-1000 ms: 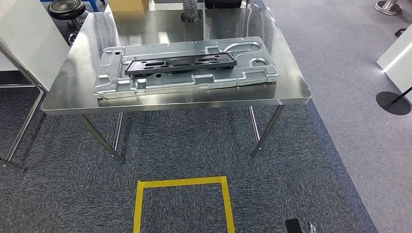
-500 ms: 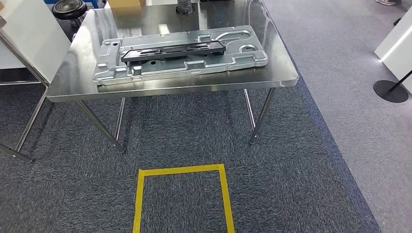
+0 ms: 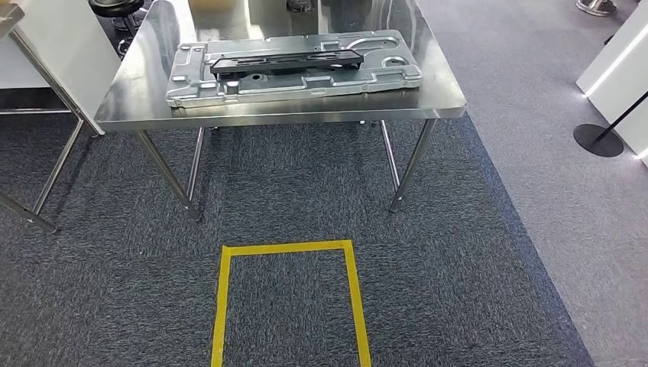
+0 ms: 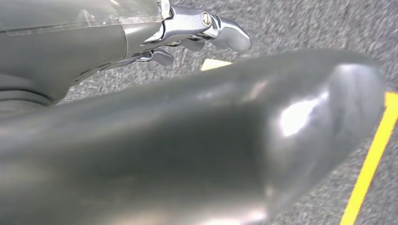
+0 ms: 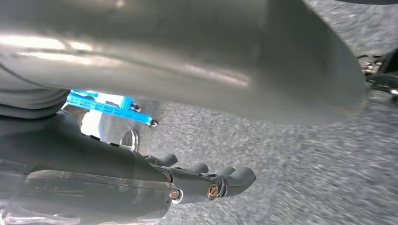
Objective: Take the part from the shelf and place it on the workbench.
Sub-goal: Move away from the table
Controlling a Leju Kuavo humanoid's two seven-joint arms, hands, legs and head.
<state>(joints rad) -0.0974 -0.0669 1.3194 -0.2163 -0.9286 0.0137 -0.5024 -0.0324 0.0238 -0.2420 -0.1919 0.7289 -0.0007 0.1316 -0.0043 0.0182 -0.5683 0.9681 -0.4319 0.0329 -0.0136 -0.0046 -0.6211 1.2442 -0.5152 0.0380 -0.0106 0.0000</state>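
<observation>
Workbench [image 3: 137,107]: stainless steel, stood on grey carpet.
On it: a stamped metal panel [image 3: 294,76].
On the panel: a black part [image 3: 286,61].

A square outline of yellow floor tape [image 3: 291,248] lies on dark blue-grey carpet [image 3: 115,290], and one edge of it shows on the carpet beyond the left hand [image 4: 141,117]. A light blue wheeled frame [image 5: 110,107] stands on the carpet past the right hand [image 5: 141,178]. Far ahead of both hands are a white board panel [image 3: 57,46], a black round stool [image 3: 115,6] and a black disc-shaped stand base [image 3: 598,140].
</observation>
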